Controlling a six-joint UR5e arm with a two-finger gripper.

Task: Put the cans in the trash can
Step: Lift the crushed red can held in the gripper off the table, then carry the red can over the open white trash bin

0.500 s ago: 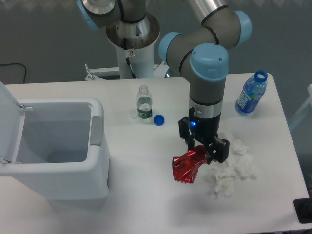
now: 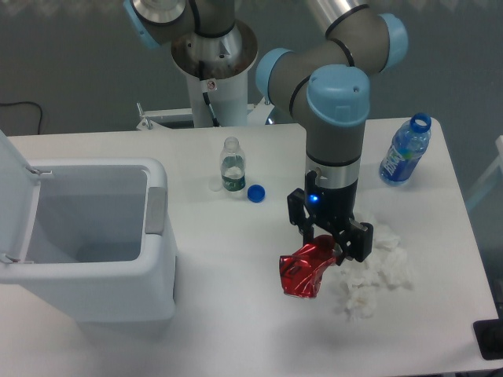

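A dented shiny red can (image 2: 302, 272) hangs from my gripper (image 2: 327, 250), which is shut on its upper right end and holds it well above the table, right of centre. The white trash can (image 2: 86, 294) stands at the left with its lid (image 2: 14, 200) swung open and its grey front tab (image 2: 156, 210) facing the can. The inside of the bin that shows is bare. The bin is well to the left of the gripper.
A small clear bottle (image 2: 231, 166) without a cap stands behind centre, with a blue cap (image 2: 255, 192) beside it. A blue-labelled bottle (image 2: 405, 151) stands at the back right. Crumpled white tissue (image 2: 376, 271) lies just right of the gripper.
The arm has barely moved, with the red can still in the gripper. Nothing else has moved.
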